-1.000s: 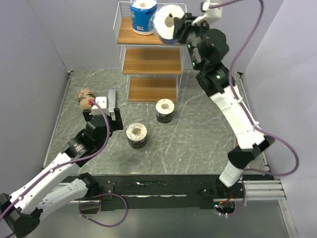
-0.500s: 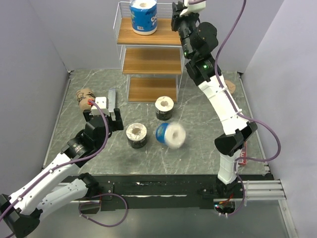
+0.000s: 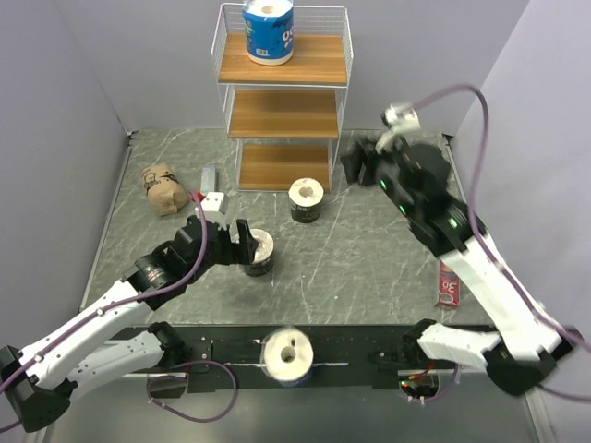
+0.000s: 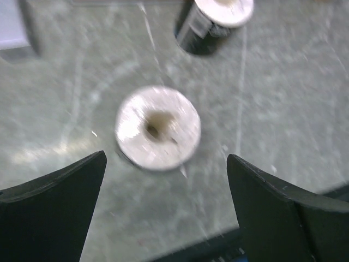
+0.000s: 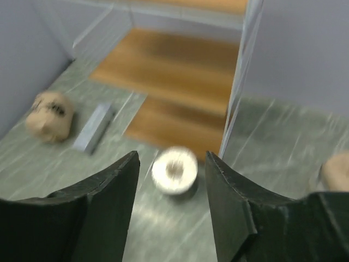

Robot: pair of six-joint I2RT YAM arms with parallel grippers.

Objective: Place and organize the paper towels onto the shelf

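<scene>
The shelf [image 3: 283, 59] stands at the back with one blue-and-white paper towel roll [image 3: 268, 28] upright on its top tier. A second blue-and-white roll [image 3: 289, 355] lies on the black strip at the table's near edge. One black roll [image 3: 307, 201] [image 5: 174, 170] stands in front of the shelf's bottom tier [image 5: 174, 106]. Another black roll [image 3: 259, 251] [image 4: 158, 128] stands just ahead of my open left gripper [image 3: 238, 245] [image 4: 166, 158]. A tan roll [image 3: 162, 187] [image 5: 50, 115] lies at the left. My right gripper [image 3: 358, 166] [image 5: 171, 157] hangs open and empty right of the shelf.
A flat grey bar [image 3: 209, 175] [image 5: 94, 128] lies between the tan roll and the shelf. A small red packet [image 3: 449, 284] sits at the table's right edge. Another tan shape [image 5: 335, 172] shows at the right edge of the right wrist view.
The blue-and-white roll left my right gripper at the top tier, dropped to the table and rolled to the near edge. My right arm swung down. My left gripper moved toward the black roll.
</scene>
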